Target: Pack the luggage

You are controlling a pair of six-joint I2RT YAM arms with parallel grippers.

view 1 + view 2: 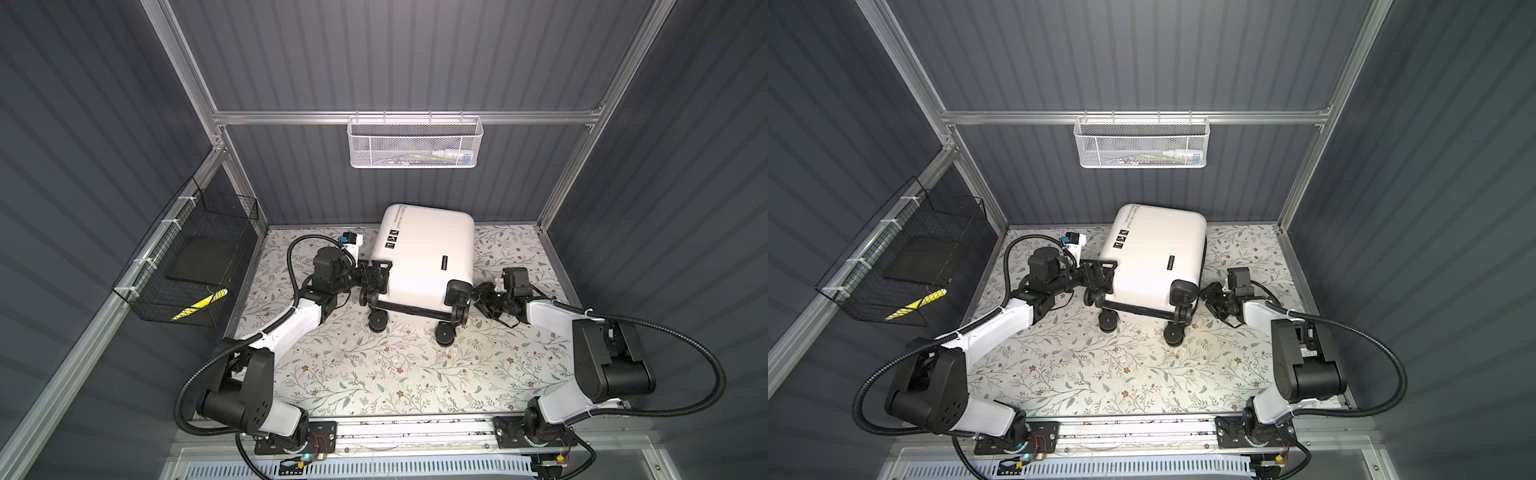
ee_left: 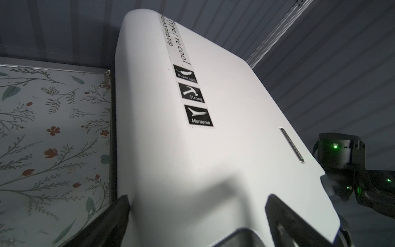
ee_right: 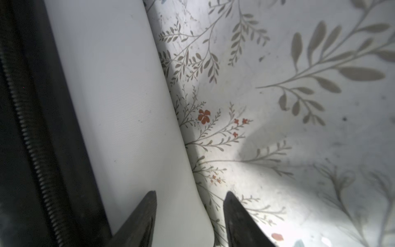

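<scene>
The luggage (image 1: 424,253) (image 1: 1154,253) is a white hard-shell suitcase lying flat and closed at the back of the table, black wheels (image 1: 377,322) toward the front. My left gripper (image 1: 380,272) (image 1: 1102,272) is open wide at its front left corner. In the left wrist view the fingers (image 2: 121,205) straddle the white shell (image 2: 213,149) below the black logo squares. My right gripper (image 1: 482,297) (image 1: 1210,299) is low at the front right corner beside a wheel housing. It stands open around the rim of the shell (image 3: 119,107), one fingertip (image 3: 230,201) over the table. The black zipper (image 3: 32,139) runs alongside.
A white mesh basket (image 1: 415,141) hangs on the back wall. A black wire basket (image 1: 187,266) on the left wall holds a flat black item and a yellow-and-black one (image 1: 199,305). The floral table (image 1: 374,374) stretches in front of the suitcase.
</scene>
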